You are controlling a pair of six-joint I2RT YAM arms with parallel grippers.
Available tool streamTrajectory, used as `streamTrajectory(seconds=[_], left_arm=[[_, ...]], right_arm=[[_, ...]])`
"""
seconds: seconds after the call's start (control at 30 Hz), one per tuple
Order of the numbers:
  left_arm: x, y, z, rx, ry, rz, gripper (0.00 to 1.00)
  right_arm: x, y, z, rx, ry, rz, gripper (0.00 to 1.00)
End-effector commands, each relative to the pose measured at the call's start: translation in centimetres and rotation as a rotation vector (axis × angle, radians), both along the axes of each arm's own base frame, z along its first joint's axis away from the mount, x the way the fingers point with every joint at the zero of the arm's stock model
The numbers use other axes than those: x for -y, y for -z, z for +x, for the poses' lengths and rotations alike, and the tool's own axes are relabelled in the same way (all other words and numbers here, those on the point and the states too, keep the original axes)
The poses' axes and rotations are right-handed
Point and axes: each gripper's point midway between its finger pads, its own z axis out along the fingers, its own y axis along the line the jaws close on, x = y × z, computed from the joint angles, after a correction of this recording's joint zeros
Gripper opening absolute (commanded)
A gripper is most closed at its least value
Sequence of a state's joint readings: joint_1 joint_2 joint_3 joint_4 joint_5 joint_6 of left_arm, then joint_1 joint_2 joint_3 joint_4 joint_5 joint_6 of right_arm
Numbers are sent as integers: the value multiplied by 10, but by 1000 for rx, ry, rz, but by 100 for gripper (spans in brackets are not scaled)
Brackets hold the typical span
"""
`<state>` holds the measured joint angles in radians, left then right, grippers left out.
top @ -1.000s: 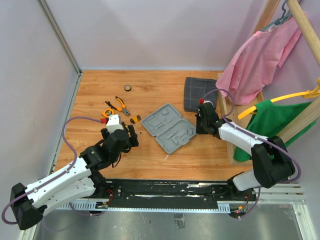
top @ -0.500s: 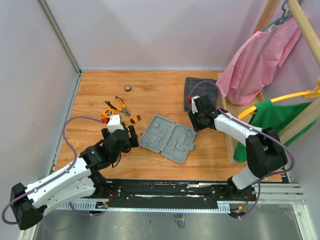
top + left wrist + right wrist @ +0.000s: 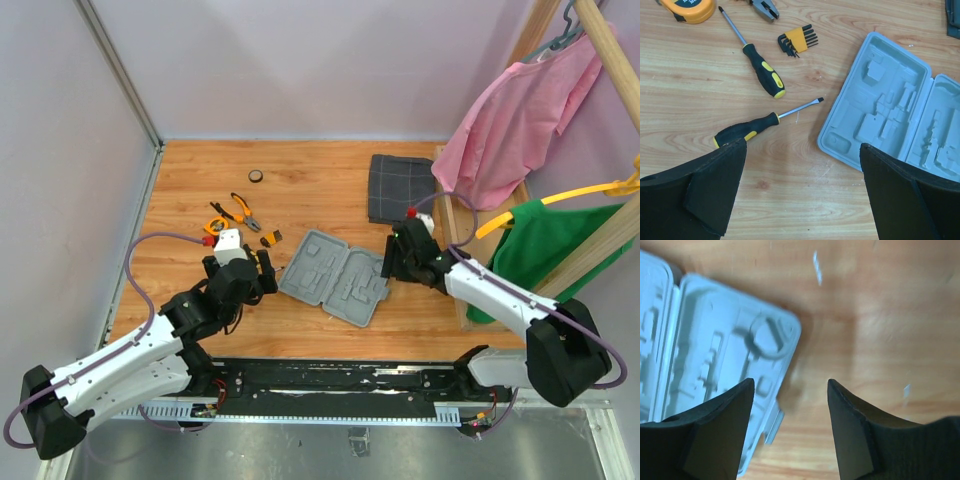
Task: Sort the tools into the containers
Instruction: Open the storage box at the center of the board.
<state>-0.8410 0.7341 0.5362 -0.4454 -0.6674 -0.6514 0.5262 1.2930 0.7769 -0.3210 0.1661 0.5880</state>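
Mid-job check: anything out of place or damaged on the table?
Nothing damaged or spilled. The grey tool case lies open and skewed to the edges of the table, every compartment empty; screwdrivers, hex keys and pliers lie loose to its left.

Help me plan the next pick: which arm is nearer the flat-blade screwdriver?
Left. The left arm hangs just over the flat-blade screwdriver, its handle by the open jaws. The right arm is beyond the tool case, at its far side.

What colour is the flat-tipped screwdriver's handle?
The screwdriver has a black handle with yellow patches; the left wrist view shows it best.
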Motion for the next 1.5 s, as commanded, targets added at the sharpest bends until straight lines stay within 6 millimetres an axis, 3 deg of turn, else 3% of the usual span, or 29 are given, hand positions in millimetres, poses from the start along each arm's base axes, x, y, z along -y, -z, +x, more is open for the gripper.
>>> streamTrajectory(seconds=[0.0,0.2,0.33,0.57,0.8,0.93,1.03,1.17,1.33,1.47], left_arm=[[-3,-2,6,24,-31,0,99],[-3,-1,7,25,-32,6,99],[-3,2,7,19,-32,19,99],[-2,6,7,7,-25,28,99],[0,9,7,-8,-12,44,99],[2,15,6,-25,-2,50,100],[4,20,6,-40,6,49,99],[3,28,8,-58,6,67,98],[-1,40,13,-109,21,111,84],[-6,51,23,-161,30,158,82]], right_arm=[[-14,25,-39,-89,236,137,61],[-21,42,-43,-119,248,122,54],[-16,49,-39,-118,223,62,35],[-4,46,-26,-66,73,-67,12],[10,31,5,-25,-144,-160,4],[13,23,29,-13,-276,-194,8],[6,17,45,-10,-333,-173,17],[-1,9,60,-8,-343,-134,37],[3,-15,59,40,-314,-128,49],[5,-26,43,57,-318,-93,52]])
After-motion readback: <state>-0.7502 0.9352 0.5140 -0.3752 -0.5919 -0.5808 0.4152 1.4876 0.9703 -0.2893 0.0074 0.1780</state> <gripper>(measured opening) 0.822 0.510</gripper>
